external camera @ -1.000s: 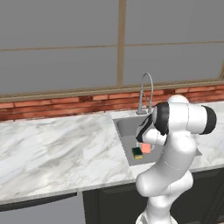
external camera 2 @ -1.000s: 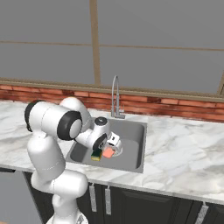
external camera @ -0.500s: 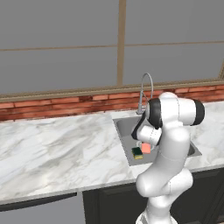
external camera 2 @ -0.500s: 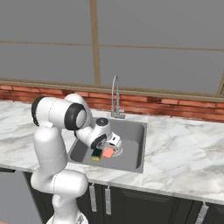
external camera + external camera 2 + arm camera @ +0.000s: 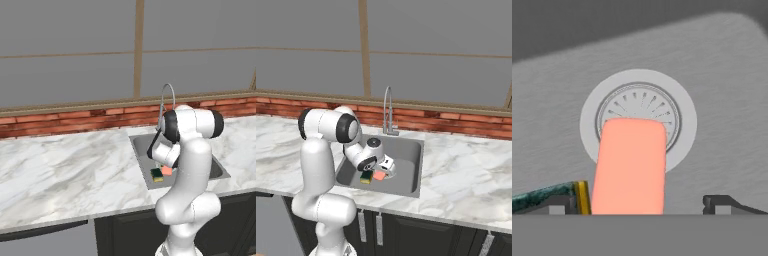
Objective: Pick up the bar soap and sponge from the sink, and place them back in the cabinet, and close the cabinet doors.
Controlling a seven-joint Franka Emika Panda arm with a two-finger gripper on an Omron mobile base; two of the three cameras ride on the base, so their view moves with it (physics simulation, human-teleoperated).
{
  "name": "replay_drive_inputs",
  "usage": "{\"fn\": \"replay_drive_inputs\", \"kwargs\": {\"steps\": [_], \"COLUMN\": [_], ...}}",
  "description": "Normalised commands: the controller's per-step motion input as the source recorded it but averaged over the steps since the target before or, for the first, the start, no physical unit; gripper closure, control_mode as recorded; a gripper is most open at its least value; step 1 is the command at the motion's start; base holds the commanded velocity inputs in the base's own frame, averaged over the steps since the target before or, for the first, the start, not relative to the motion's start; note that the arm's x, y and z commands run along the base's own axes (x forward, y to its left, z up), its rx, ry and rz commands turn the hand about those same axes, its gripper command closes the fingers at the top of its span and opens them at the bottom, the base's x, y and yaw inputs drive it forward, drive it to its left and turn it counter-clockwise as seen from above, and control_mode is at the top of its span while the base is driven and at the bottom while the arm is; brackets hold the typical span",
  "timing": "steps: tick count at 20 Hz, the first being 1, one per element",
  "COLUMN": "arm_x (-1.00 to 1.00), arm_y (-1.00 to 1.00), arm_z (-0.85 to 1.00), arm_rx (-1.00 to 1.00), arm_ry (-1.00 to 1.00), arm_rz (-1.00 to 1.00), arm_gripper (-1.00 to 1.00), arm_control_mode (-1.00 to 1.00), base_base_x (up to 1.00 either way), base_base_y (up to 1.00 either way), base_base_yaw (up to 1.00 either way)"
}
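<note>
Bar soap (image 5: 630, 167) beside sponge (image 5: 547, 196) in sink (image 5: 722, 90).

Your robot arm (image 5: 192, 165) is smooth, shiny white, built from fat round tubes that look like big sausages. You can see black rings where the parts join, like the wide black band at its shoulder. Its gripper (image 5: 639, 204) has two small dark tips with little grey pads.

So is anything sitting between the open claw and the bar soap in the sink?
Nothing visible. In the hand view the bar soap lies straight between the two fingertips of the open claw, over the drain. The sponge sits just beside the soap, by one fingertip.
</note>
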Motion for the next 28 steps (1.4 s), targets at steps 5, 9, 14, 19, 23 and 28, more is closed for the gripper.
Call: {"fn": "replay_drive_inputs", "kwargs": {"steps": [5,9,14,19,23,28], "arm_x": [0.09,0.14,0.17,0.19,0.14,0.09], "arm_y": [0.00,0.00,0.00,0.00,0.00,0.00], "arm_z": [-0.23,-0.24,-0.21,-0.12,-0.16,-0.20], "arm_rx": [0.00,0.00,0.00,0.00,0.00,0.00], "arm_ry": [0.03,0.03,0.01,0.00,0.01,0.00], "arm_rz": [0.00,0.00,0.00,0.00,0.00,0.00], "arm_gripper": [-1.00,-1.00,-1.00,-1.00,-1.00,1.00], "arm_control_mode": [-1.00,-1.00,-1.00,-1.00,-1.00,-1.00], "base_base_x": [0.00,0.00,0.00,0.00,0.00,0.00], "base_base_y": [0.00,0.00,0.00,0.00,0.00,0.00], "base_base_yaw": [0.00,0.00,0.00,0.00,0.00,0.00]}}
